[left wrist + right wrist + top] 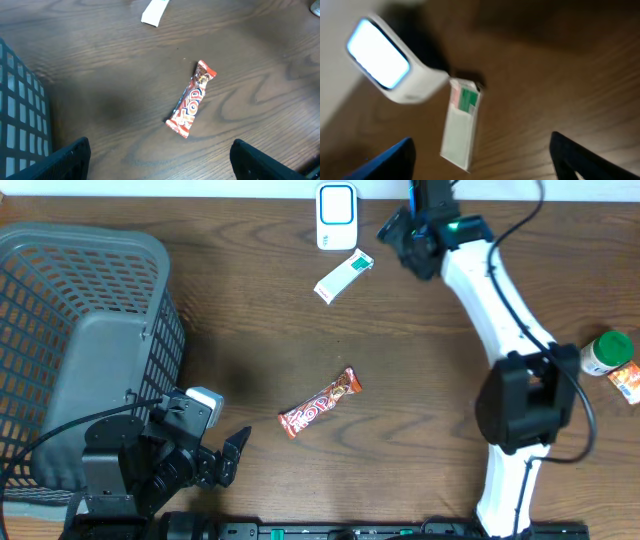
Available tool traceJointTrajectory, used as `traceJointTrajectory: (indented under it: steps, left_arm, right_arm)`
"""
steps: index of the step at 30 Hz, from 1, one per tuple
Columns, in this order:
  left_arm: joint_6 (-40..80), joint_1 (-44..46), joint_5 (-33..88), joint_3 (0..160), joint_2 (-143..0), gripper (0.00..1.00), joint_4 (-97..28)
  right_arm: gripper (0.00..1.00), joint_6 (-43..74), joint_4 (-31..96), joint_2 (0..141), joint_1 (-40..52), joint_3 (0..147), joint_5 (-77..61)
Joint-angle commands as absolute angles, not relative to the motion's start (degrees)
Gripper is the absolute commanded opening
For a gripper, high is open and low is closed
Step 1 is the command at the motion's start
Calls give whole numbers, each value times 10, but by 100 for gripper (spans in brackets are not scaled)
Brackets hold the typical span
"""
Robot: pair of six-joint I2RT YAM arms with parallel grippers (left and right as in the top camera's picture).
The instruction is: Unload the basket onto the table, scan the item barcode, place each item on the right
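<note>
- A small white box (461, 130) with a green end lies flat on the table (250, 310), just beside the white scanner (336, 215).
- The right gripper (398, 232) hovers near it, jaws wide and empty.
- A candy bar (320, 404) lies mid-table.
- The left gripper (228, 458), jaws wide and empty, sits by the grey basket (60, 280).

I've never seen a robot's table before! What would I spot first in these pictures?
Probably the shiny red candy bar, lying all alone in the middle of the brown table. Next comes the white scanner with its glowing screen at the far edge, and a little white and green box lies right in front of it. The big grey basket fills the left side.
</note>
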State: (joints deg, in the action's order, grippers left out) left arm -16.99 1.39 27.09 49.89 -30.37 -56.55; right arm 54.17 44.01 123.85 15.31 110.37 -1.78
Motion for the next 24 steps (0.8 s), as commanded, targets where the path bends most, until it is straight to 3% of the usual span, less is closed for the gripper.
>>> traceJointTrajectory:
  steps: [1, 4, 8, 17, 24]
  left_arm:
    - [-180, 14, 278, 498, -303, 87, -566]
    - [-180, 14, 279, 498, -303, 87, -566]
    - [-180, 14, 278, 498, -303, 87, -566]
    - [-180, 14, 278, 498, -303, 87, -566]
    - [-180, 14, 278, 498, -303, 87, -566]
  right_arm:
    - [83, 533, 433, 1288, 174, 1098, -68]
    - [77, 546, 408, 1316, 190, 1098, -77]
    - [58, 586, 387, 1346, 210, 1098, -80]
    - [45, 621, 366, 1370, 221, 1098, -55]
    - [21, 628, 371, 1370, 219, 1098, -33]
